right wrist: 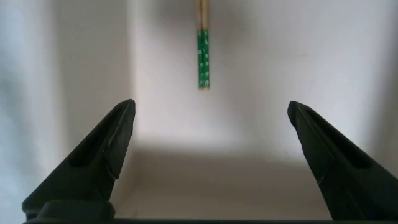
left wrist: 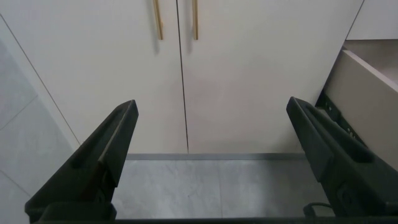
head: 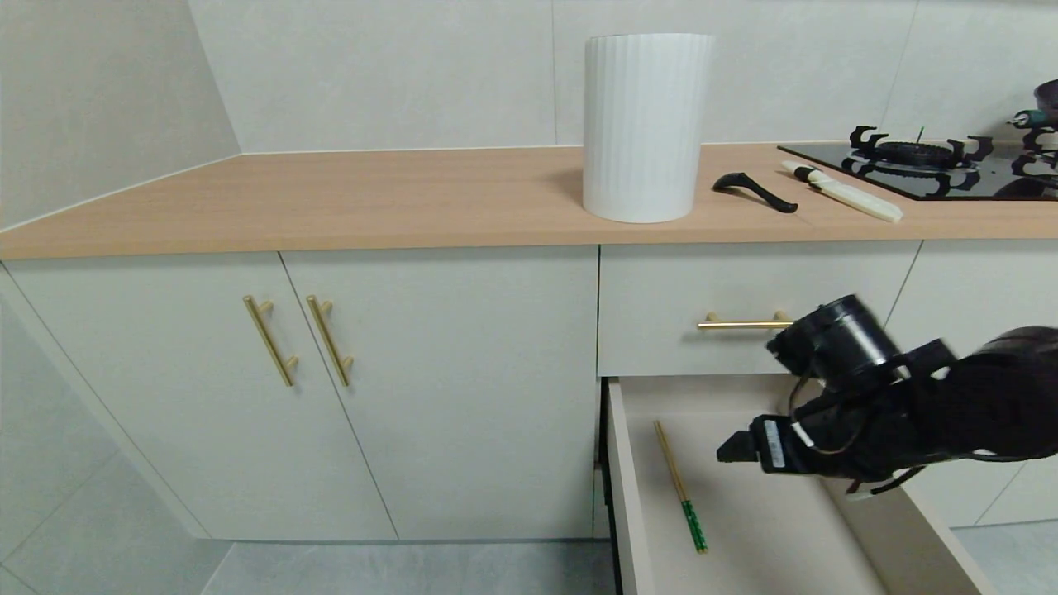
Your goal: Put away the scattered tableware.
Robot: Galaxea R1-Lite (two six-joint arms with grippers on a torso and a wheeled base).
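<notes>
View of a kitchen unit with a wooden tabletop point(head: 372, 194). The lower drawer point(head: 624, 487) on the right stands pulled out. On its pale floor lie wooden chopsticks point(head: 679, 487) with green ends, close to the left wall and running front to back. The right claw point(head: 736, 450) hangs over the open drawer, just right of the chopsticks and not touching them. Its fingers point(right wrist: 118, 134) are spread wide with nothing between them, and the chopsticks' green end point(right wrist: 203, 56) lies ahead of the gap. The left claw point(left wrist: 211, 106) is likewise spread and empty, low before the closed cabinet doors point(left wrist: 249, 81), with the drawer's side point(left wrist: 367, 87) at one edge. On the tabletop stand a tall white ribbed container point(head: 645, 124), a black curved utensil point(head: 754, 190) and a pale knife-like utensil point(head: 843, 192), beside a black hob point(head: 917, 161).
</notes>
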